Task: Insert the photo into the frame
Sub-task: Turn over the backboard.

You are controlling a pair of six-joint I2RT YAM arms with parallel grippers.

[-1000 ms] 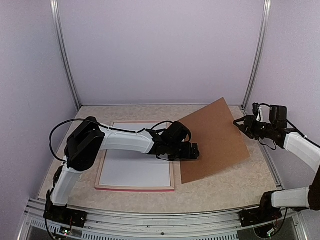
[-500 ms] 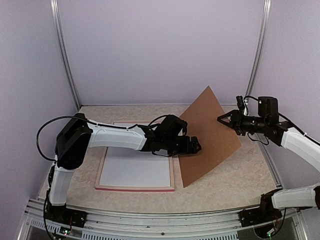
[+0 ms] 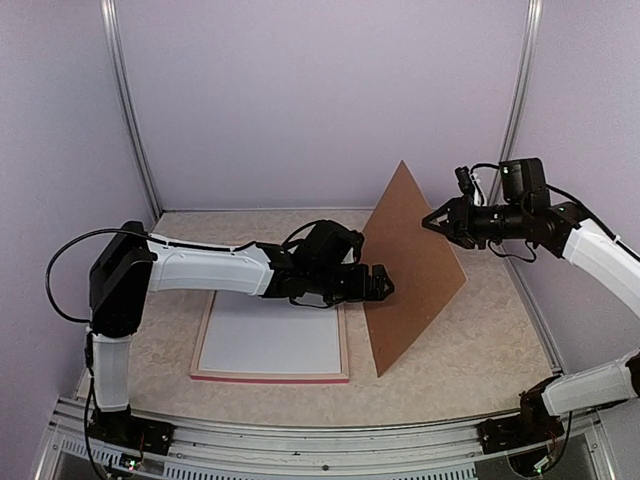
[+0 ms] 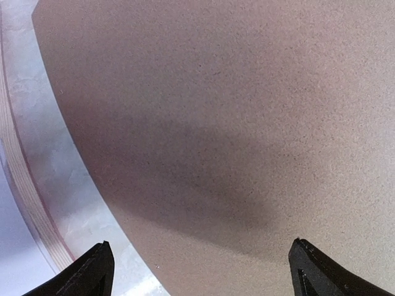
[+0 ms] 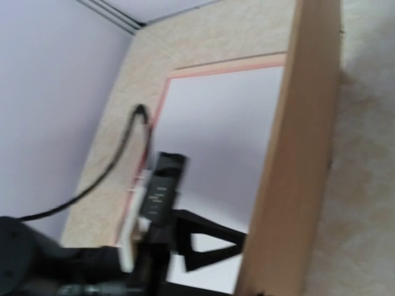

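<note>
Moved: I tipped the backing board (image 3: 410, 270) steeper.
Left gripper (image 3: 385, 283): jaws wide open.
Right gripper (image 3: 436, 222): at its edge, grip unclear.
Next: board needed lowering onto photo (image 3: 270, 340).

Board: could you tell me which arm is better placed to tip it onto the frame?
Right, probably: the right pincer is at the board's raised edge and can steer its tilt toward the frame. The left pincer is open, merely facing the board.
</note>
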